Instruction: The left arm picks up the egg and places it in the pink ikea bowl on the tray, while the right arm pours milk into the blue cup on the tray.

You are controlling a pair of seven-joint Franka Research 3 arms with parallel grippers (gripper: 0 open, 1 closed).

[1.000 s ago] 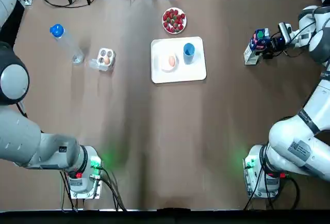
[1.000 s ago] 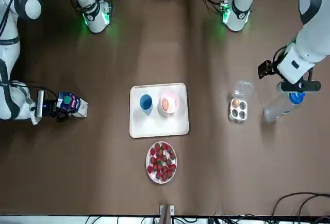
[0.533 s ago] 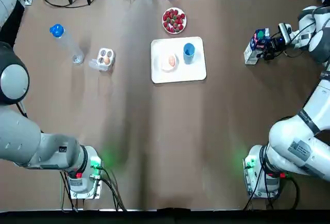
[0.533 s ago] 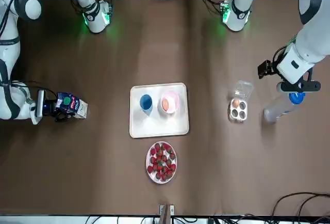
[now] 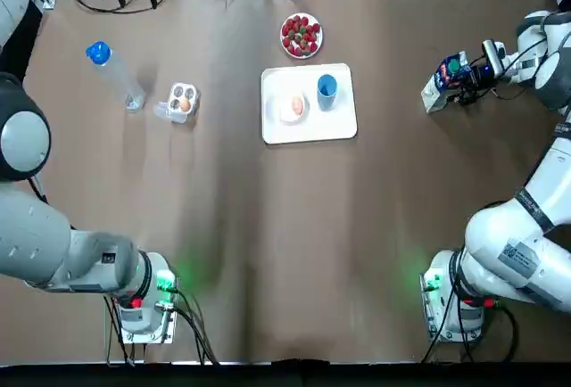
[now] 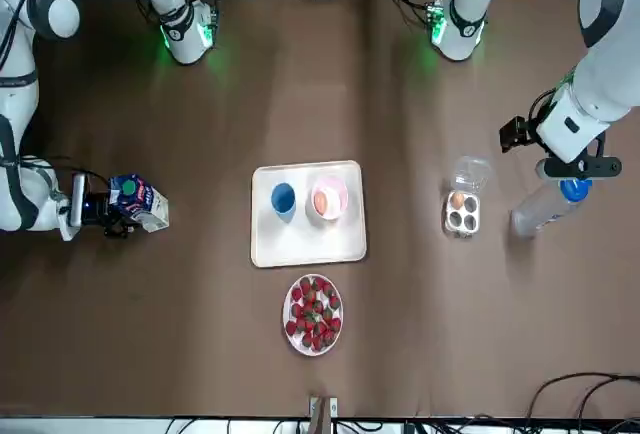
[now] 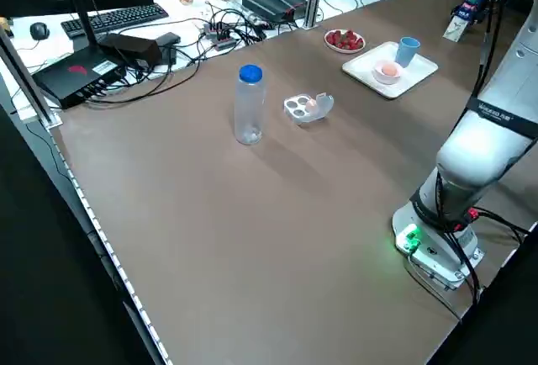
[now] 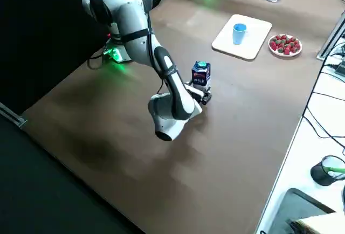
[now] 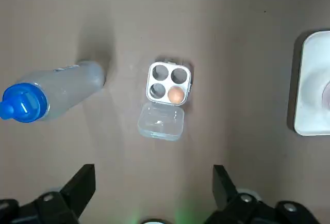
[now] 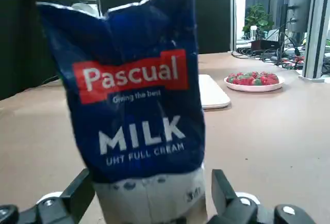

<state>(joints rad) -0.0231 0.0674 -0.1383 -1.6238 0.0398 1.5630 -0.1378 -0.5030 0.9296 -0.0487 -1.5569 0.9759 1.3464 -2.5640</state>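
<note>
The egg [image 5: 297, 103] sits in the pink bowl [image 5: 285, 112] on the tray [image 5: 337, 125], beside the blue cup [image 5: 326, 86]. Well off to the right, my right gripper [image 10: 150, 178] is open around the upright milk carton [image 5: 443, 77]. My left gripper [image 9: 153, 176] hovers, fingers spread wide and empty, above the egg carton [image 9: 169, 82] near the water bottle [image 9: 51, 92].

I am stretching my right arm far out to the side, wrist low and level, with my right tool [image 10: 152, 198] open around the blue cardboard milk carton [image 10: 134, 95]. I am holding my left tool [image 9: 153, 185] high, pointing straight down, fingers spread wide.
</note>
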